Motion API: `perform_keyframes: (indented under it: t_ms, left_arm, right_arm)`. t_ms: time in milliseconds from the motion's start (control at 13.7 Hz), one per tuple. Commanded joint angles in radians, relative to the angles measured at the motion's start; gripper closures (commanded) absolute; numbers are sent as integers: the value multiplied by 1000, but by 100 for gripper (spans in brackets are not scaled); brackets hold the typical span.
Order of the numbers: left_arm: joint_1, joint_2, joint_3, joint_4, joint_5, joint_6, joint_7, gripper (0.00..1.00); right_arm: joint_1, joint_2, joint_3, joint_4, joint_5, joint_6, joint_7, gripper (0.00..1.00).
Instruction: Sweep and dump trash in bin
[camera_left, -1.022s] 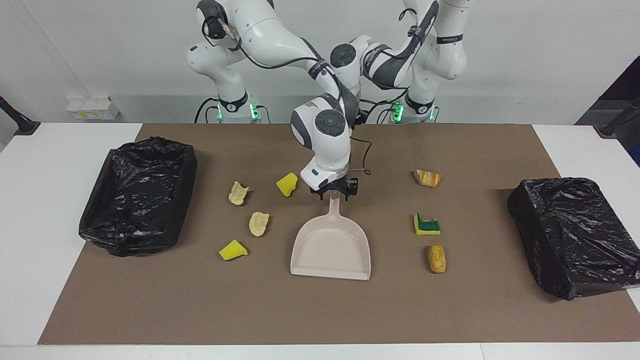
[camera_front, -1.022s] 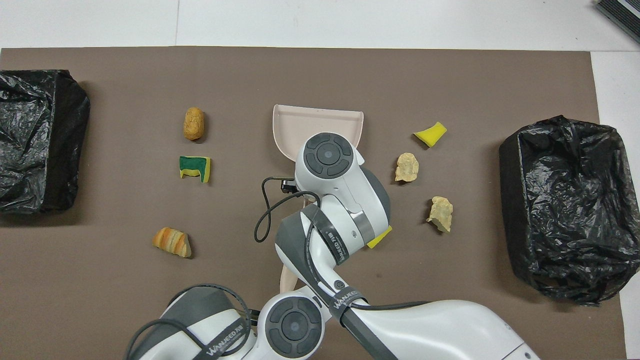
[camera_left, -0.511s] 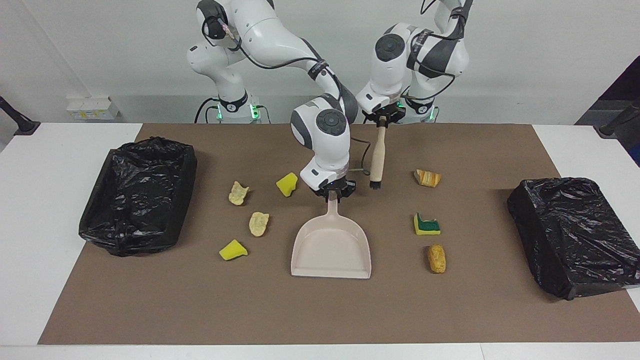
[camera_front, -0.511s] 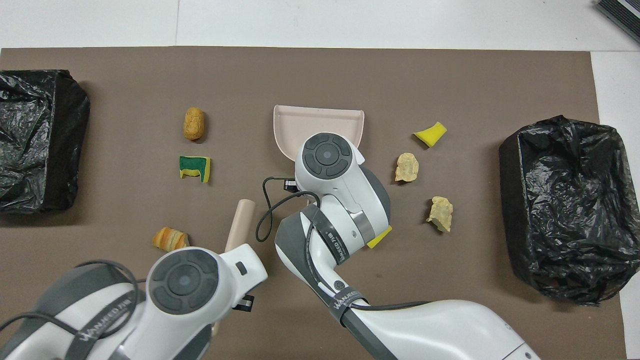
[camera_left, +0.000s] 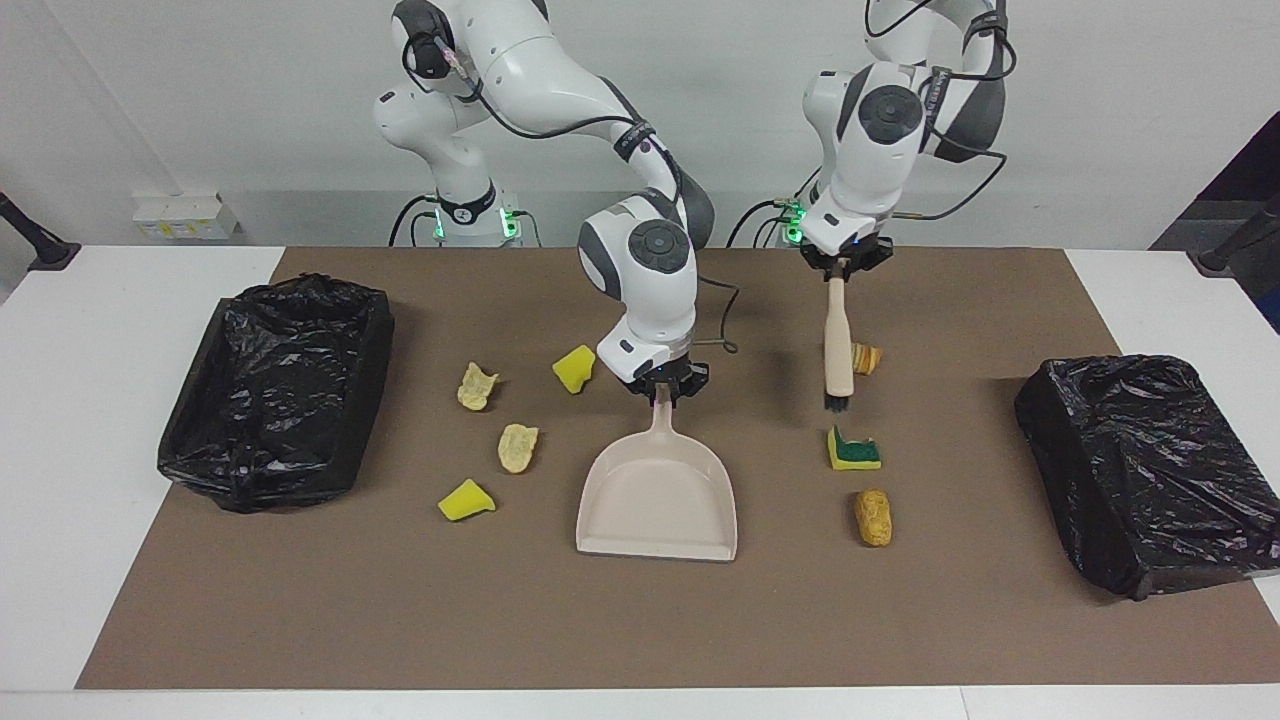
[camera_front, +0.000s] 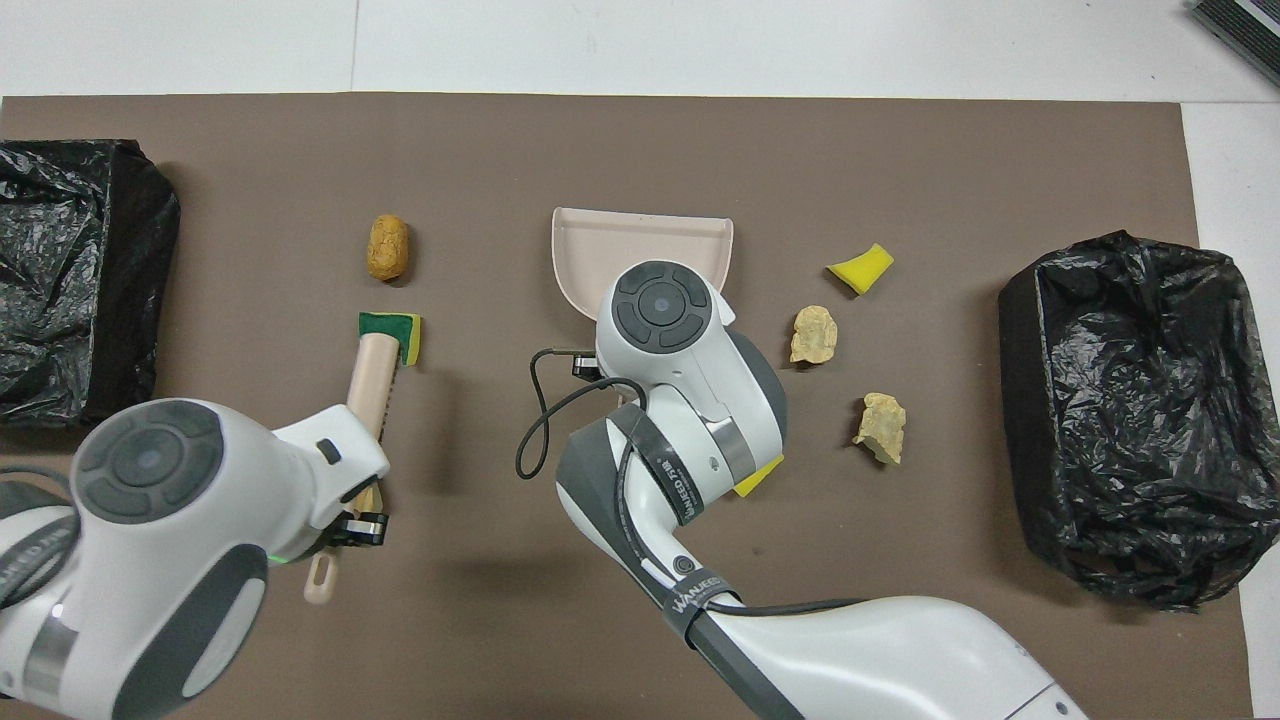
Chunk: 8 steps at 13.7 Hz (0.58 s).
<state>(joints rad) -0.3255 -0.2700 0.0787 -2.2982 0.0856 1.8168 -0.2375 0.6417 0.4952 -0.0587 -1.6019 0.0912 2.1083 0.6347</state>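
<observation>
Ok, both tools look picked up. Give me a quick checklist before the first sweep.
1. Left gripper shut on brush: ok.
2. Right gripper shut on dustpan handle: ok.
3. Brush bristles down on the mat: not ok, they hang above it, over the striped orange piece.
4. Dustpan mouth beside the green-yellow sponge: not ok, apart from it.
5. Dustpan pan empty: ok.
6. Bin at the left arm's end open: cannot tell.
</observation>
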Motion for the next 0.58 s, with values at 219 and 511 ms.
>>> perform_keyframes:
  t_ms: [219,511]
  left_arm:
    - [105,-158,-19,-196,26,6,-268,100]
    - [39,-137,-31,-256,23,-1,-544,100]
  right_arm:
    - [6,-46,8,22,-132,-131,-127,100]
    - [38,-82,25,19,-224,-215,-350,100]
